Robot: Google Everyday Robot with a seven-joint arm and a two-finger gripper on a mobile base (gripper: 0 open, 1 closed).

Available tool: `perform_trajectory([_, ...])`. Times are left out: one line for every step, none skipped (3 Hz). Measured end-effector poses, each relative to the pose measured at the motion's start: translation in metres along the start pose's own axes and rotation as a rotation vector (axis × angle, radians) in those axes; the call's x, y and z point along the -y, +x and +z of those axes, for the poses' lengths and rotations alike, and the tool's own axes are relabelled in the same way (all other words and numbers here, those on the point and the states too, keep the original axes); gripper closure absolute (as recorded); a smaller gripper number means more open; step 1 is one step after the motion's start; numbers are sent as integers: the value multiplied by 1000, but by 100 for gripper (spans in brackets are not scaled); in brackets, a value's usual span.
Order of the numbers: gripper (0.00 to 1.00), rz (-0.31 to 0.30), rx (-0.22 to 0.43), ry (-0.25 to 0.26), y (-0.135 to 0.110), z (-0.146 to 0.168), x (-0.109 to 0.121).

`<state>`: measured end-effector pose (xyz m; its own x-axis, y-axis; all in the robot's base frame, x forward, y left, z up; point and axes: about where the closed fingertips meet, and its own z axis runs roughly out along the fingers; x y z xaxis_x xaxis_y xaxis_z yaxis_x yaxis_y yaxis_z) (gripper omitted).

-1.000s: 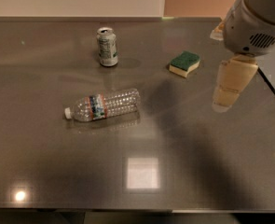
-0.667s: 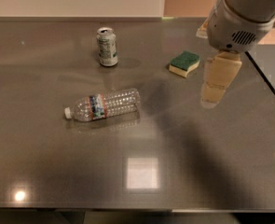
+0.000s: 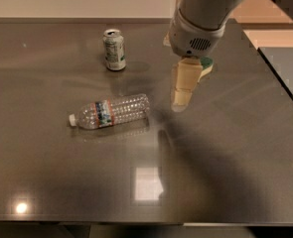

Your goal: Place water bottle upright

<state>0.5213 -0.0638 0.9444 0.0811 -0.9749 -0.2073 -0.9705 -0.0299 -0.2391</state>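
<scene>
The water bottle [image 3: 111, 112] lies on its side on the dark table [image 3: 61, 182], white cap pointing left, label band near the cap end. It is clear and ribbed. My gripper [image 3: 180, 100] hangs from the arm above the table, just right of the bottle's base end and apart from it. Its tan fingers point down and hold nothing that I can see.
A short silver-green drink can [image 3: 114, 49] stands upright behind the bottle. A green and yellow sponge [image 3: 206, 64] lies behind the gripper, partly hidden by it. The table's right edge [image 3: 280, 83] runs close to the arm.
The arm and gripper have moved left across the table, from beside the right edge to just right of the bottle. The bottle and can have not moved.
</scene>
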Motion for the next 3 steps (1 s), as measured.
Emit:
perform_trajectory([0, -45, 21, -34, -25, 28, 14])
perform_trajectory([0, -83, 52, -76, -48, 46, 19])
perform_trajectory([0, -116, 74, -108, -69, 57, 14])
